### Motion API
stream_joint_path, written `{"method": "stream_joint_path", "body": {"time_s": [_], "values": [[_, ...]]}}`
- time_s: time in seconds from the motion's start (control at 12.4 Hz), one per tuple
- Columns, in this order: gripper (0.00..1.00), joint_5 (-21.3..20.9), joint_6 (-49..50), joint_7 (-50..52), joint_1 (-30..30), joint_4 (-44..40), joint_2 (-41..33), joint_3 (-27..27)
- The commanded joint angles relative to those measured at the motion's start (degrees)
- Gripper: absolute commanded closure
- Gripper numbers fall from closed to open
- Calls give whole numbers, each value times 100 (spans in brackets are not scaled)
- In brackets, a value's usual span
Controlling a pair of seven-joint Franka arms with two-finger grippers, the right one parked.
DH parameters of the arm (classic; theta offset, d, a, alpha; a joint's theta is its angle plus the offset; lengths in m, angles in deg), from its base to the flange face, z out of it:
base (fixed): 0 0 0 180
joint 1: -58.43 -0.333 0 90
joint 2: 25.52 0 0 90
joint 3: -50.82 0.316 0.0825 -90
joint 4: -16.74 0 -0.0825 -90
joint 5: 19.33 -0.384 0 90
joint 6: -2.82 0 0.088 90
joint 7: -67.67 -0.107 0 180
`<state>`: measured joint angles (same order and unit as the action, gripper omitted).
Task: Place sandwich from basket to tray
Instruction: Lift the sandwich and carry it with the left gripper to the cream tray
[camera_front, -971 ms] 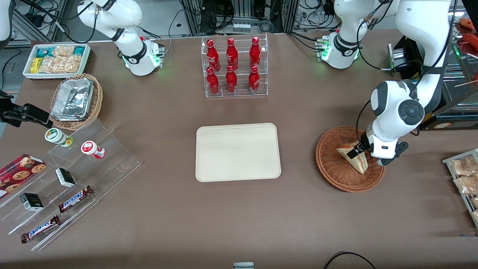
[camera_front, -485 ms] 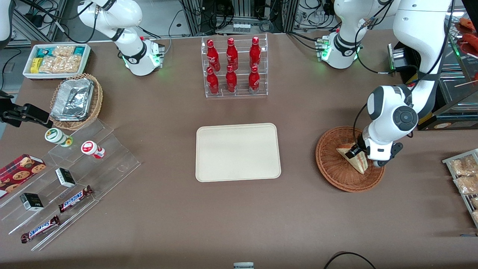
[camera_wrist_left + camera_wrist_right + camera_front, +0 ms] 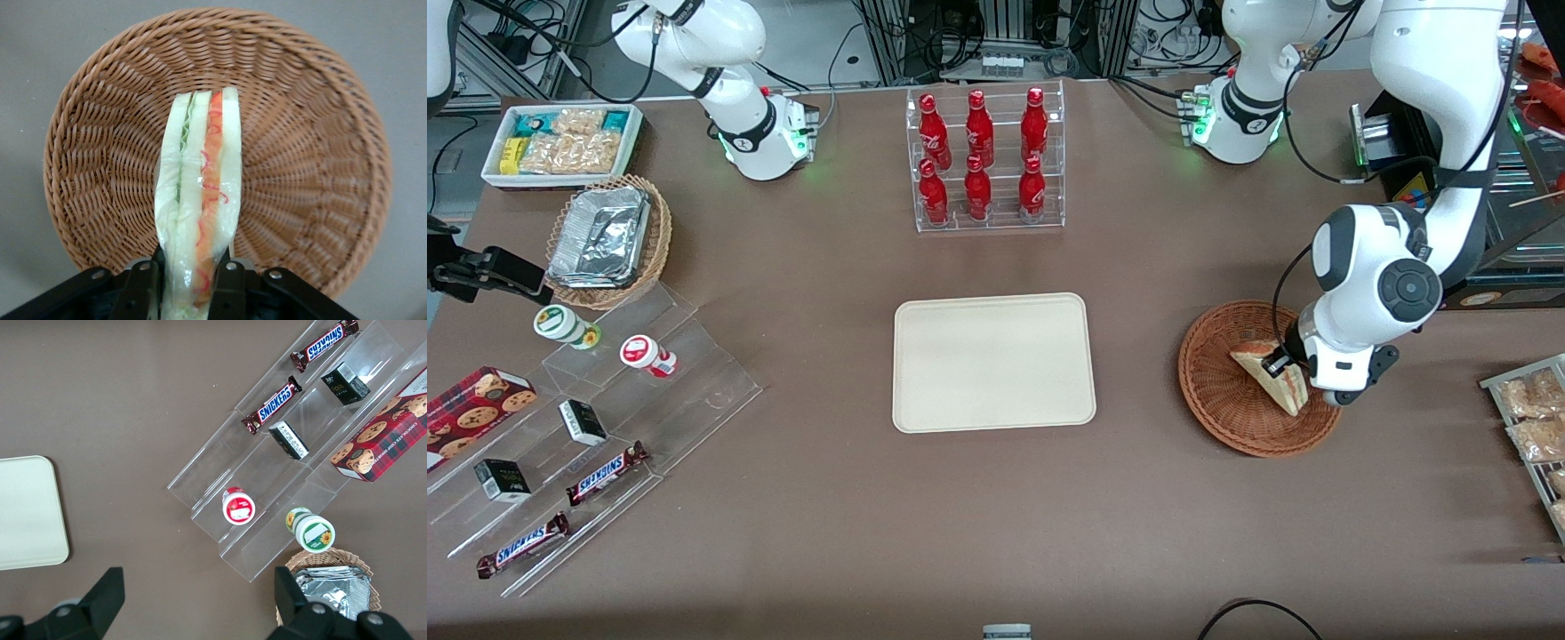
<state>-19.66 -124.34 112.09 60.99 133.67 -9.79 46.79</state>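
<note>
1. Since the earlier frame the working arm's wrist has shifted a little toward its own end of the tabletop, and the sandwich [image 3: 1270, 377] has barely moved, still lying down in the basket.
2. The pincer [image 3: 187, 280] is pinching the sandwich's wide end, one finger [image 3: 140, 283] on each bread face, with the red and green filling showing between them.
3. The sandwich sits in the basket [image 3: 1214, 391], apparently still resting on its floor (the wrist view shows weave all round it).
4. Step in hand, by my reading: the grasp on the sandwich, pincer still closing.
5. The next move calls for raising the wedge above the rim, then carrying it sideways to the tray [image 3: 993, 362], which lies bare, well apart toward the middle of the tabletop.
6. The tabletop [image 3: 996, 516] is plain brown; a rack of red bottles [image 3: 983, 158] stands farther from the camera than the tray, and a clear stepped stand [image 3: 587, 427] with snack bars sits toward the parked arm's end.
</note>
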Motion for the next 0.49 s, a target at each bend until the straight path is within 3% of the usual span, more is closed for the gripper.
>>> {"method": "stream_joint_path", "body": {"time_s": [0.0,0.4], "values": [[100,-10,612,49,26,-538,-35,-264],[100,-54,1052,-257,130,-1373,341,-993]]}}
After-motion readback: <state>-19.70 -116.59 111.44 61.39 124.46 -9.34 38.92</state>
